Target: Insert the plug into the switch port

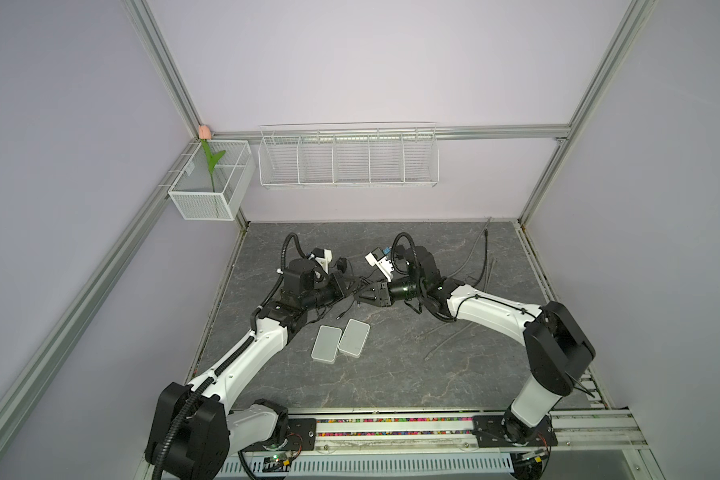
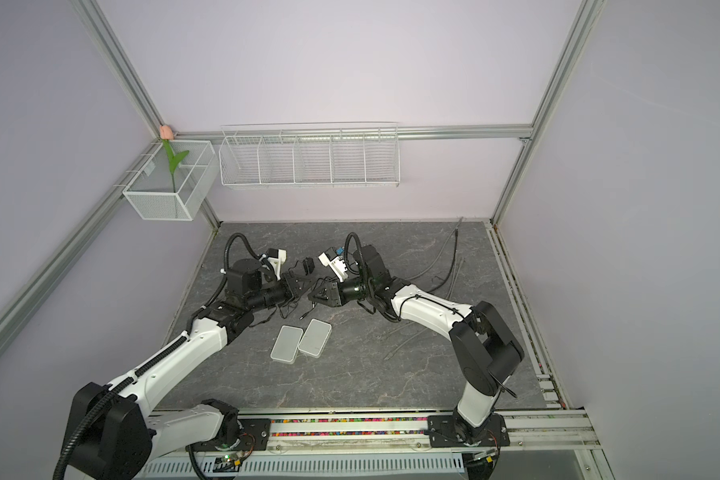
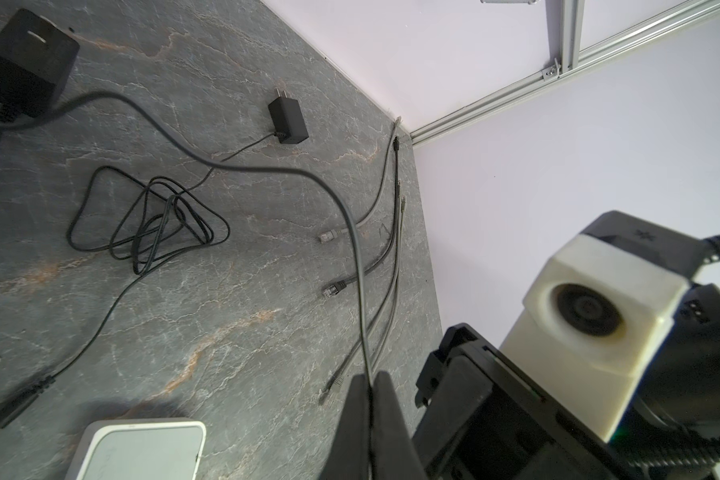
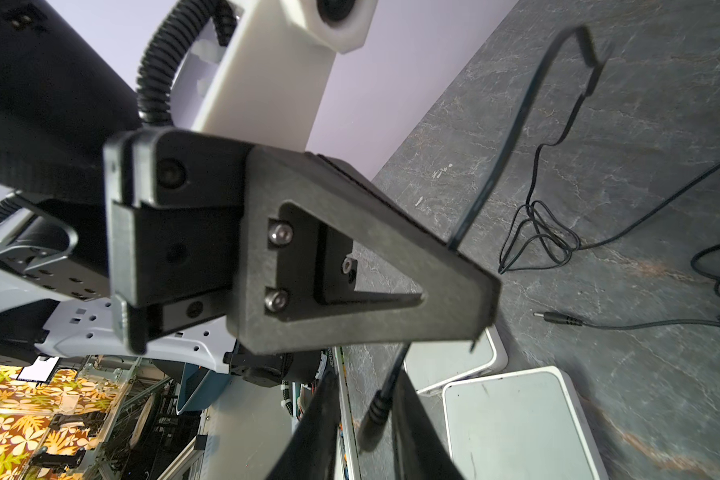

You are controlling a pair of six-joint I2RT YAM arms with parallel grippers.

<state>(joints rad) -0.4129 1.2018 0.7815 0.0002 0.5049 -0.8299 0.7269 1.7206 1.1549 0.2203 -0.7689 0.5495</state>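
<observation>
Clenched, my left gripper [image 3: 371,380] pinches the black cable [image 3: 352,216]; its plug [image 4: 374,419] hangs between the parted fingers of my right gripper [image 4: 364,384], a gap showing beside it. Nearer the front edge a white switch [image 1: 326,344] and a second switch [image 1: 353,337] lie side by side, left of centre on the worktop [image 1: 412,374].

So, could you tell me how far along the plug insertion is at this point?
Done: the left pincer is shut on the cable, holding it off the table. In hand: the right pincer brackets the plug end, jaws apart. Left: gripping it and reaching a port; both white switches lie on the table with nothing plugged in.
</observation>
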